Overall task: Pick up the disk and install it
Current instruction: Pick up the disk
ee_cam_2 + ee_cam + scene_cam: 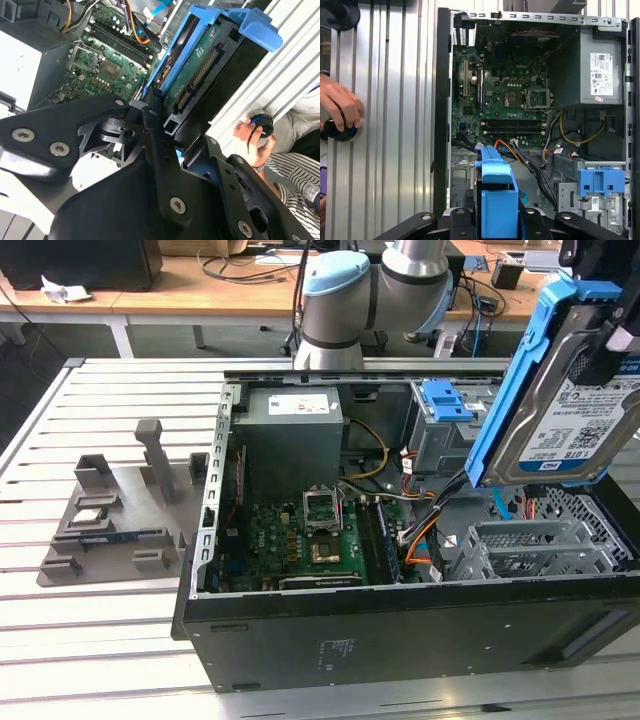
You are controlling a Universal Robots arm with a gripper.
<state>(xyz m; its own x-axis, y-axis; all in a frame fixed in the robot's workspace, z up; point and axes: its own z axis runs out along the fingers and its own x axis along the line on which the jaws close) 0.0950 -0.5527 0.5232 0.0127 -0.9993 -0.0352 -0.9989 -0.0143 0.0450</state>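
End effector [172,127] clamped on the disk [570,420], tilted, above open computer case [400,625]

The disk [572,405] is a flat silver hard drive with a white-and-blue label, clipped into a bright blue plastic frame. It hangs in the air, clear of the bench, standing nearly on edge and leaning a little, with its label face turned toward the exterior view. It sits over the open computer case [400,635], above the metal drive cage at the exterior view's right end. Its other face is a green circuit board. The gripper [176,127] is clamped on its upper end.
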